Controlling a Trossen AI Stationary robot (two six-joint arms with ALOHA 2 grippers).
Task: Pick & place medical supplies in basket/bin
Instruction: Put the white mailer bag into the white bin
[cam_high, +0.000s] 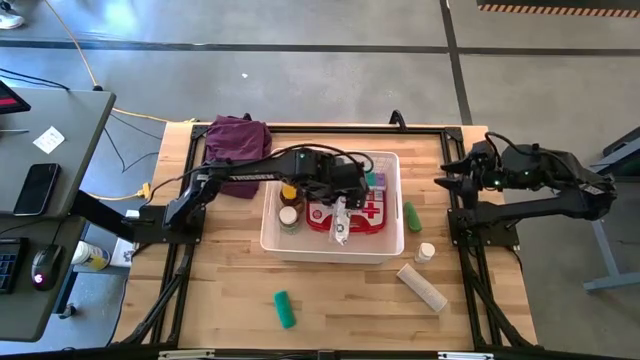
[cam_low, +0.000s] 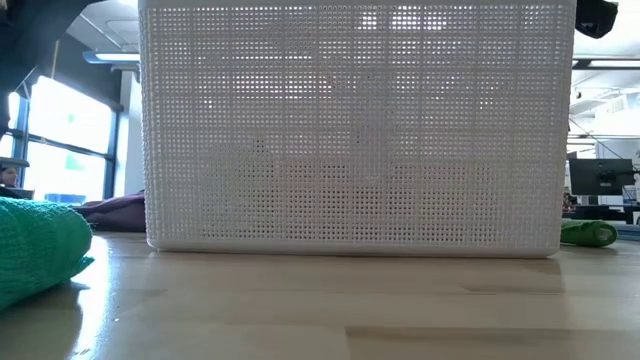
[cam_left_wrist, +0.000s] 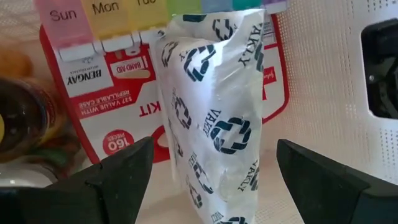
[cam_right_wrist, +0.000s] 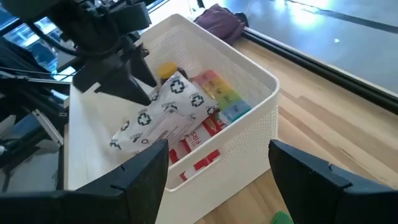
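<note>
The white basket (cam_high: 385, 250) stands mid-table. In it lie the red first-aid pouch (cam_left_wrist: 118, 93), the rainbow pill organizer (cam_left_wrist: 106, 12), an amber bottle (cam_high: 289, 192) and a white-capped bottle (cam_high: 289, 218). The white printed packet (cam_left_wrist: 217, 118) lies on the pouch. My left gripper (cam_left_wrist: 211, 180) hangs open over the basket, one finger on each side of the packet's end and apart from it. My right gripper (cam_right_wrist: 217, 174) is open and waits at the table's right edge (cam_high: 443, 183).
On the table to the right of the basket lie a green tube (cam_high: 411, 216), a small white-capped bottle (cam_high: 426, 252) and a beige roll (cam_high: 421, 285). A green roll (cam_high: 285, 309) lies near the front edge. The purple cloth (cam_high: 238, 140) sits at the far left.
</note>
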